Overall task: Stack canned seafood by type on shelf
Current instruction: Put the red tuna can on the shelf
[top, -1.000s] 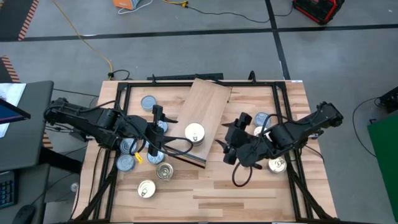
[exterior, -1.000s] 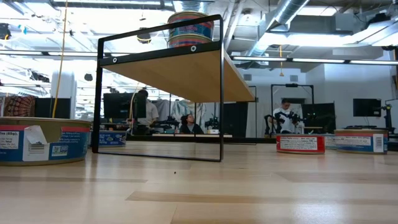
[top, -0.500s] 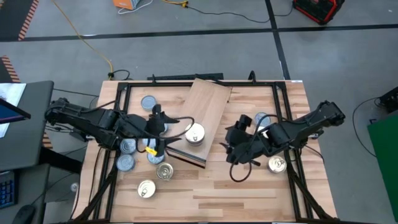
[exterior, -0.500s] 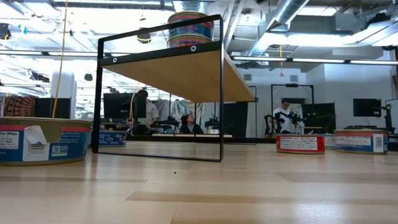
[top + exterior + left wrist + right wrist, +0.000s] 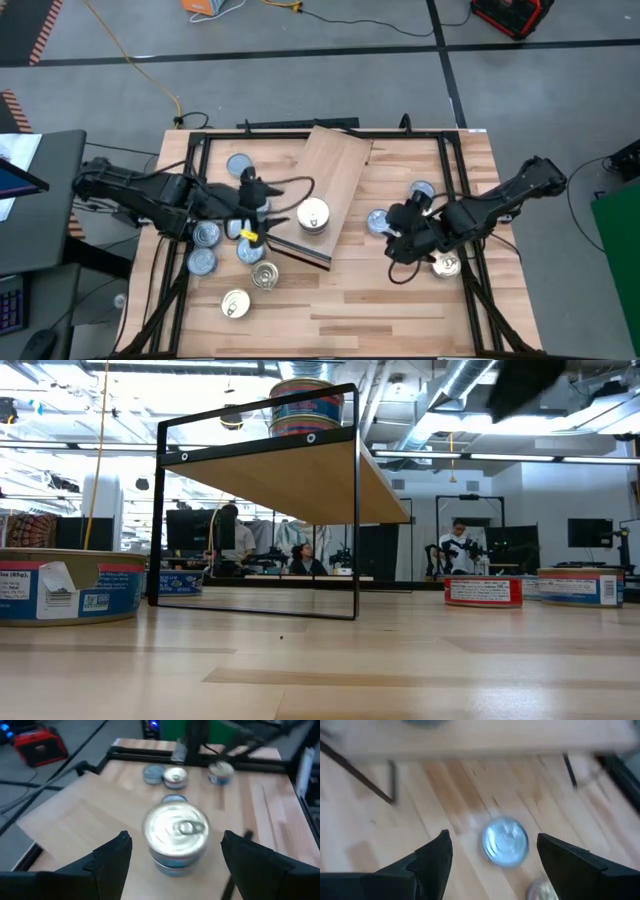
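Right gripper (image 5: 492, 865) spread and empty, above the tabletop. Blue-grey tin (image 5: 505, 841) lies directly ahead between its fingers, just shelf-side of it. Left gripper (image 5: 172, 862), also spread, faces the gold-lid can (image 5: 176, 831) on the shelf (image 5: 335, 165) (right arm nearer the tin).

A slatted wooden table (image 5: 400, 305) carries a light-wood shelf (image 5: 335, 170); tins lie scattered on either side of the shelf, two stacked tins (image 5: 313, 214) atop it.

The near tin (image 5: 65, 585) in the low view reads "(85g)"; other labels are too small to read.
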Robot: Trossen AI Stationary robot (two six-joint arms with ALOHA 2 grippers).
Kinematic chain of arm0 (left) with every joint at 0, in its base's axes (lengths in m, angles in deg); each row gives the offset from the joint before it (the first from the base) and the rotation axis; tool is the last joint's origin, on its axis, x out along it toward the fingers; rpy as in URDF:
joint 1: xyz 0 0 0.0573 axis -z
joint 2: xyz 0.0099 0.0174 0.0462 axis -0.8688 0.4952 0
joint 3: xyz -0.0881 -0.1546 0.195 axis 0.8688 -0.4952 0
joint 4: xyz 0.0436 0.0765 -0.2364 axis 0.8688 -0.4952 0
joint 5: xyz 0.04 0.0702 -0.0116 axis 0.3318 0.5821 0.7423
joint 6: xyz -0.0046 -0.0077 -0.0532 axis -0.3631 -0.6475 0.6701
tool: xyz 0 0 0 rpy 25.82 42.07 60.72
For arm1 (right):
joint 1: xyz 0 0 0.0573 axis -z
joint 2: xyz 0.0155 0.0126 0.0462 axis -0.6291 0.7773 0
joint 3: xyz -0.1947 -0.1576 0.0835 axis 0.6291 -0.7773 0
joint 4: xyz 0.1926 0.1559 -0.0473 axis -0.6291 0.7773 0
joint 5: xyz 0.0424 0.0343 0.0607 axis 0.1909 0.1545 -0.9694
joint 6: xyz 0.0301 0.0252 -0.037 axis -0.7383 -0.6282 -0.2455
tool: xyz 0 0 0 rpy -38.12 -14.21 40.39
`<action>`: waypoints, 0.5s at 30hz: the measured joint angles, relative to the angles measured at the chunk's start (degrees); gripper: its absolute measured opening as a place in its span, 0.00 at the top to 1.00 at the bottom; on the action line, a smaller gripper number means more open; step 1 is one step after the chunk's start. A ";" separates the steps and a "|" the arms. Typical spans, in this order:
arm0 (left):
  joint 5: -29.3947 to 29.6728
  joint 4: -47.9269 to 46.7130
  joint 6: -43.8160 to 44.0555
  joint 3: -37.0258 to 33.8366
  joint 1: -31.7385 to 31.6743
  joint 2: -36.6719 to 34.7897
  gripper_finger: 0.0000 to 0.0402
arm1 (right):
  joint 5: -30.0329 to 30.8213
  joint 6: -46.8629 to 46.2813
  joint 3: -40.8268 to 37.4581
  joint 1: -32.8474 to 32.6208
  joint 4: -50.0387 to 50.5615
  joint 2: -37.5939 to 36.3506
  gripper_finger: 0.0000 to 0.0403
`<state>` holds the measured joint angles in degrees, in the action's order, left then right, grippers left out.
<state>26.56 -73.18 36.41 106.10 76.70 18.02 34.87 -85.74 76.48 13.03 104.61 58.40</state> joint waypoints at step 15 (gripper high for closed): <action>23.41 -0.09 12.44 -15.67 31.56 -7.72 0.26 | -8.39 0.31 -13.49 4.33 -15.76 0.33 0.22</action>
<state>49.97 -73.27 48.85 90.43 108.26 10.30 26.48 -85.43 62.99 17.36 88.85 58.73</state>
